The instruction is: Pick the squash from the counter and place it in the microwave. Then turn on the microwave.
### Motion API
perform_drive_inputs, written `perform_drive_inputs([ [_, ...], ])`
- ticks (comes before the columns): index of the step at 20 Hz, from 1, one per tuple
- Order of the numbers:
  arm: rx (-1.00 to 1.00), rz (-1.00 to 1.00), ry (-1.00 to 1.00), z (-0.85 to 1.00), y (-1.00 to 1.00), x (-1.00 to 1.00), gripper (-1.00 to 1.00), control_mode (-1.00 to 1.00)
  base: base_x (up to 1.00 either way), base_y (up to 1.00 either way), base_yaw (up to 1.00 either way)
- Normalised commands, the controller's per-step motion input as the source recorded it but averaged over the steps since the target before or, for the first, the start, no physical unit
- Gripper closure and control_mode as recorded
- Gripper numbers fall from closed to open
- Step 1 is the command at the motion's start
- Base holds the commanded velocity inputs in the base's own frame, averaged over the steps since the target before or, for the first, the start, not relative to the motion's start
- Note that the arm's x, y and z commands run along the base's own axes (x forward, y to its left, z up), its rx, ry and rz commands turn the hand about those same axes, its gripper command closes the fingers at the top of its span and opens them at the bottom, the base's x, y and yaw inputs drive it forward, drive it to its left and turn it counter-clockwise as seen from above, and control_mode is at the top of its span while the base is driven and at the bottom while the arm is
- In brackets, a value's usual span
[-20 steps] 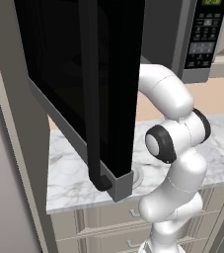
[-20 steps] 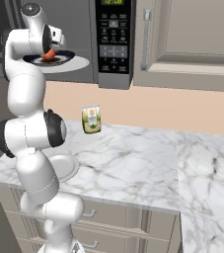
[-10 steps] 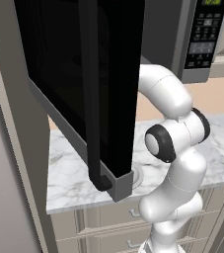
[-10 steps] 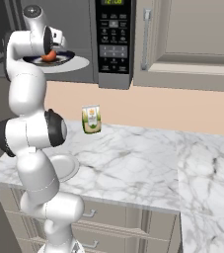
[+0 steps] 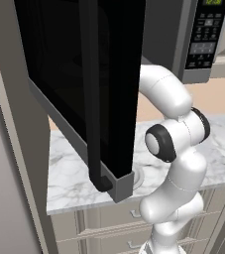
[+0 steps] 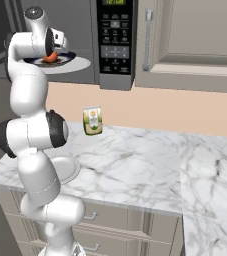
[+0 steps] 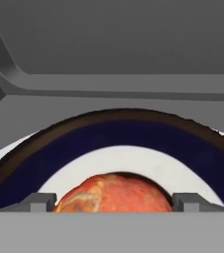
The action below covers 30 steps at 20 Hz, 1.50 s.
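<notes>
Gripper (image 7: pixel 112 201) spread wide, one grey fingertip (image 7: pixel 38 201) on each side of the squash (image 7: pixel 112 193), with no gaps visible between tips and fruit — clamped rather than released, as far as the hand view shows. Squash orange-red and mottled, resting on a white plate centre ringed by a dark blue band and a dark rim: a plate on the turntable inside the microwave (image 6: pixel 116 42). Grey cavity walls and ceiling rising behind the plate. In the right base view, hand raised high at the open cavity, squash (image 6: pixel 50 58) a small orange lump on the plate just beside the hand. Microwave door (image 5: pixel 79 89) swung wide open in the left base view, dark glass and vertical black handle (image 5: pixel 95 114) filling the foreground; button panel with green display at upper right. Below, the counter (image 6: pixel 135 165) of white marble with grey veins over beige drawer fronts — a green-and-white carton (image 6: pixel 92 120) with yellow label upright near the back wall, a white plate (image 6: pixel 65 169) partly hidden behind the arm's lower links.
</notes>
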Motion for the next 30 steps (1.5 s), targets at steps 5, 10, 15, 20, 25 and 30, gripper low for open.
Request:
perform_drive_inputs([
  [5,0.0,0.0,0.0,-0.04,0.0,0.1,1.0,-1.0,0.0,0.0,0.0],
  [10,0.0,0.0,0.0,-0.02,0.0,0.07,1.0,-1.0,0.0,0.0,0.0],
  [15,0.0,0.0,0.0,-0.03,0.01,0.11,-1.0,-1.0,0.0,0.0,0.0],
  [20,0.0,0.0,0.0,-0.03,0.0,0.09,-1.0,-1.0,0.0,0.0,0.0],
  [25,0.0,0.0,0.0,-0.02,0.0,0.03,-1.0,-1.0,0.0,0.0,0.0],
  [30,0.0,0.0,0.0,-0.06,0.0,0.02,-1.0,-1.0,0.0,0.0,0.0],
])
